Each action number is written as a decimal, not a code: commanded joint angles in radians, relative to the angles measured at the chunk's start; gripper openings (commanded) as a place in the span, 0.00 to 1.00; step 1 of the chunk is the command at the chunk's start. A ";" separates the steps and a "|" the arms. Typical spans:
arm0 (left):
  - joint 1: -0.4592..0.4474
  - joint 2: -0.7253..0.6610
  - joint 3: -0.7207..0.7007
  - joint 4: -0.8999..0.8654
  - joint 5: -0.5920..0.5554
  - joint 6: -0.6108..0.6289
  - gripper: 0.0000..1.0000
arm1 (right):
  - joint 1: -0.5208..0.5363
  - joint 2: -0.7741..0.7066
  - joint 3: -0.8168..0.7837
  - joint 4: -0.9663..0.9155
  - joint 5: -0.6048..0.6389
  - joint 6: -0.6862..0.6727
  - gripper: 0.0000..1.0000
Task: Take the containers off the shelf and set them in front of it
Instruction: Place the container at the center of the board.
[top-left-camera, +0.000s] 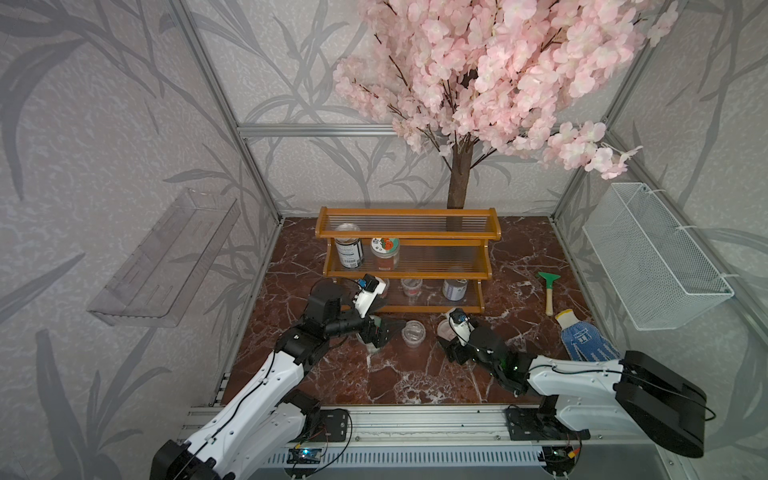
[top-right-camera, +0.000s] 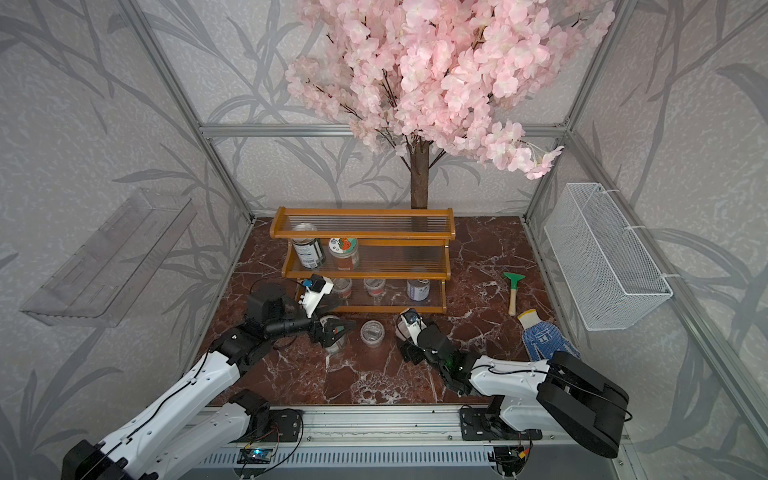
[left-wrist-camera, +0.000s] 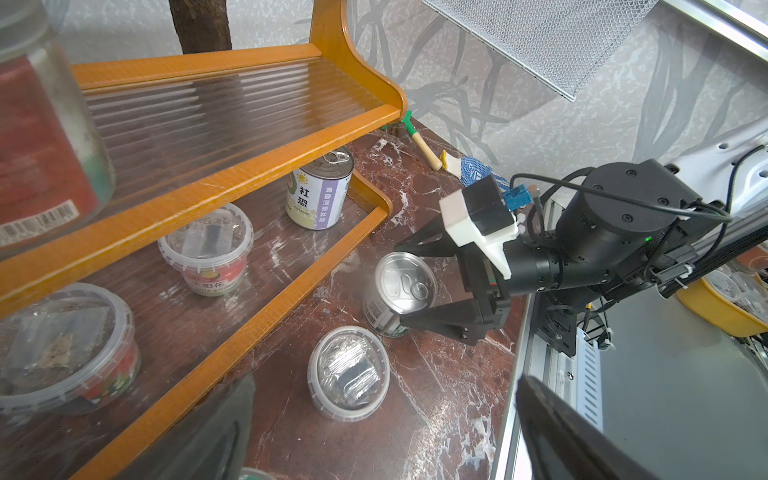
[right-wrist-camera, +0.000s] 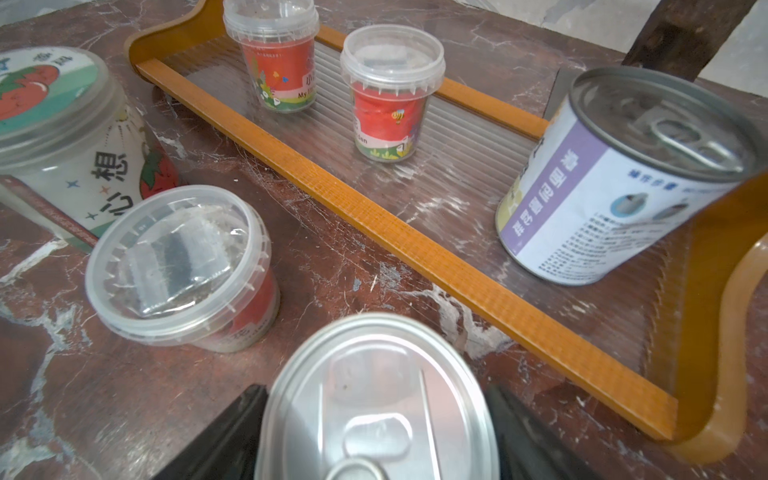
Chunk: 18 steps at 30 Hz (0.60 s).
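- The right gripper straddles the silver tin, which stands upright on the marble tabletop in front of the shelf; I cannot tell whether it is clamped or let go
- The left gripper is spread wide and holds nothing, over the tomato-lid jar standing on the tabletop
- A clear lidded cup stands between that jar and the silver tin
- Bottom tier: a red-labelled cup, a second cup and a purple-labelled tin
- Middle tier: a barcode-labelled tin beside a second tomato-lid jar
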 joint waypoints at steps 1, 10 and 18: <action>-0.001 -0.006 0.026 -0.015 -0.011 0.014 1.00 | 0.006 -0.023 -0.001 -0.020 0.013 0.004 0.88; -0.001 -0.004 0.055 -0.045 -0.024 0.020 1.00 | 0.005 -0.127 0.034 -0.106 0.039 -0.037 0.94; 0.000 -0.024 0.068 -0.038 -0.063 -0.003 1.00 | -0.001 -0.320 0.095 -0.251 0.094 -0.085 0.98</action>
